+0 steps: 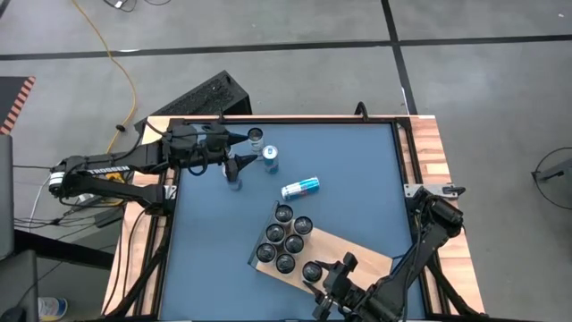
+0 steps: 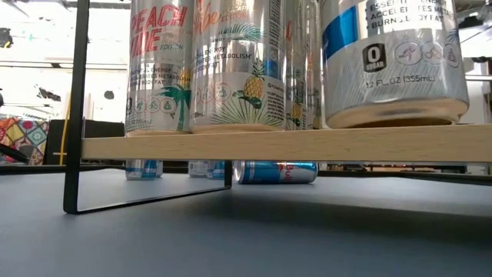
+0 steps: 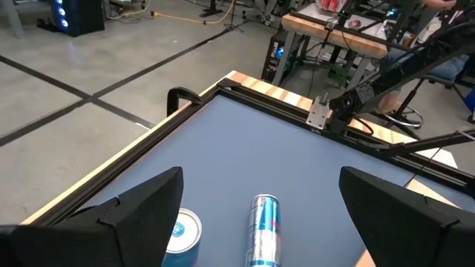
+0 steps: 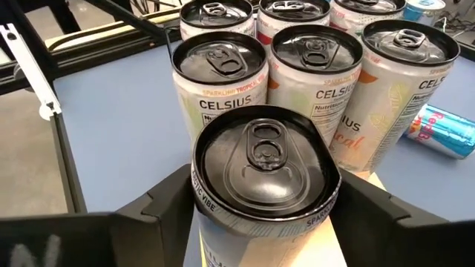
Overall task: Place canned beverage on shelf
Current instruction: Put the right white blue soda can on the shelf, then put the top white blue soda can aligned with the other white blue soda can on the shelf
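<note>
The shelf (image 1: 357,255), a light-wood board on black legs, stands at the table's near right and carries several upright cans (image 1: 284,234). The nearest can (image 4: 263,159), black-topped, stands upright on the board's near part (image 1: 312,271). My right gripper (image 1: 332,279) reaches it from the near side, open, one finger close on each side of it. My left gripper (image 3: 261,174) hangs open at the far left (image 1: 234,165), above the table. A blue and silver can (image 1: 301,187) lies on its side on the table, past the left gripper. My right gripper has its fingers (image 4: 174,196) beside the two sides of the black-topped can's upper wall (image 4: 223,222), slanting down from the table's near side. The can's rim hides the gaps, so I cannot tell whether they touch. The can stands upright on the shelf.
Three upright cans (image 1: 256,137) (image 1: 270,157) stand on the blue table near the left gripper. The shelf's black leg (image 2: 77,115) and board edge (image 2: 284,144) show in the low view. The table's far right is bare blue surface (image 1: 357,161).
</note>
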Robot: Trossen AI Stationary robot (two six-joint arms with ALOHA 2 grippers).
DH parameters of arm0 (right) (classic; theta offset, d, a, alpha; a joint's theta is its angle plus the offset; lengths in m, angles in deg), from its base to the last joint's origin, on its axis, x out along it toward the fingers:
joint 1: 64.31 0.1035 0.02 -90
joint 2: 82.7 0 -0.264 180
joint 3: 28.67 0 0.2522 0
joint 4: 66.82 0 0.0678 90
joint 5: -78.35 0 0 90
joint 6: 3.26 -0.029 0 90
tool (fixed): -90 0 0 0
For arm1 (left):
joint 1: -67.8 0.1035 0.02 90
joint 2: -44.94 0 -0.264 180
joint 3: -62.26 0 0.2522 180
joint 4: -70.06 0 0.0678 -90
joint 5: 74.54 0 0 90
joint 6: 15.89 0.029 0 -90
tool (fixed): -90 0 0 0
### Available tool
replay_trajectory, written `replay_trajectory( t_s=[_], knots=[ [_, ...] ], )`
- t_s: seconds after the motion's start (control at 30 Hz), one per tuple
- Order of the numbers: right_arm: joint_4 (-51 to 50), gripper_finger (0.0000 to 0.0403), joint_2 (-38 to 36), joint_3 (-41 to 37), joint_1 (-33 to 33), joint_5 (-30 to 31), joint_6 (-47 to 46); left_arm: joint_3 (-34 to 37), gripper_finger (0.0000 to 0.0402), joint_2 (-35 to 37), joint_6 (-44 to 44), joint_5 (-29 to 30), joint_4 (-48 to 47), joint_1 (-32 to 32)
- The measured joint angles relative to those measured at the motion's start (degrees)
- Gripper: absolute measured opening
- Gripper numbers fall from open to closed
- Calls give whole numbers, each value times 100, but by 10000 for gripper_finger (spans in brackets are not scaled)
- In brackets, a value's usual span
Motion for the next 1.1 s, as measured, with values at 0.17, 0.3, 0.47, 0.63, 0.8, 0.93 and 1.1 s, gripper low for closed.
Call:
replay_trajectory(
  t_s=[0.17,0.3,0.47,0.63,0.8,0.93,1.1],
  knots=[
    [22,286,-3,9,-2,21,44,0,348,2,0,-2,0,0],
    [33,308,-4,9,-1,20,47,0,348,0,2,-1,1,0],
    [27,328,-4,9,0,21,52,0,348,0,3,-2,0,0],
    [14,334,-4,74,-1,14,148,0,348,0,3,-2,0,-2],
    [-109,334,-4,343,-10,10,649,0,348,0,3,-2,0,-2],
    [-622,335,-4,676,-33,5,879,0,348,0,3,-6,0,-2],
    [-1535,334,-20,1408,-36,109,1440,0,348,89,112,-312,-13,0]
  ],
)
